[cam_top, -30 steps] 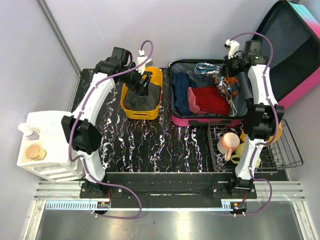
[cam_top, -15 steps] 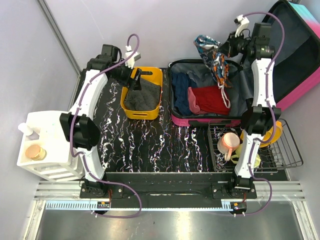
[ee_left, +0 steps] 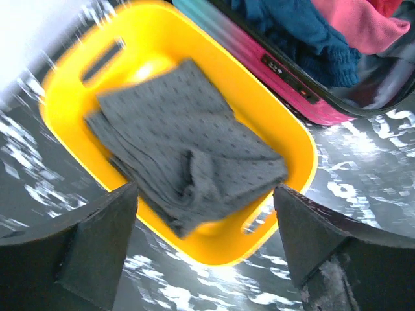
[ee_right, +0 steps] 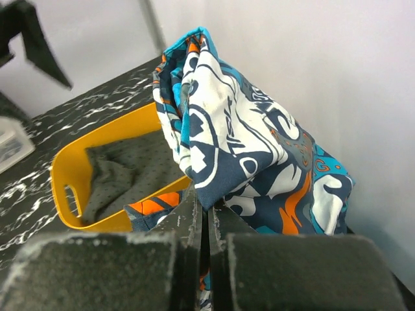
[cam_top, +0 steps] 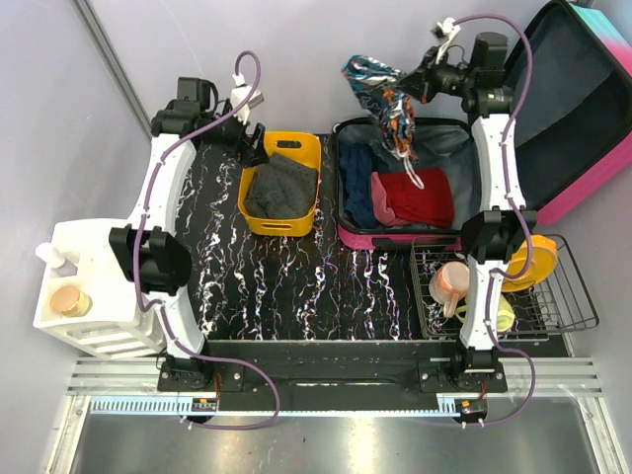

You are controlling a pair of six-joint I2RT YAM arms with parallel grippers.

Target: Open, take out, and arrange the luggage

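Right gripper (ee_right: 206, 236): we note the jaws clenched on a patterned garment (ee_right: 233, 142), blue, white and orange, hanging lifted above the luggage's far rim. Left gripper (ee_left: 204, 194): jaws spread wide, released, nothing between them, hovering by the yellow bin (cam_top: 308, 148). Nearest the bases we see a wire rack (cam_top: 565, 296) with cups (cam_top: 454, 281). Behind it the luggage (cam_top: 395, 240) lies open at the table's (cam_top: 257, 276) far right, lid propped up to the right, with a red garment (cam_top: 420, 197) and a blue garment (cam_top: 358, 188) inside. Just left of it, the bin holds a folded grey cloth (cam_top: 279, 188).
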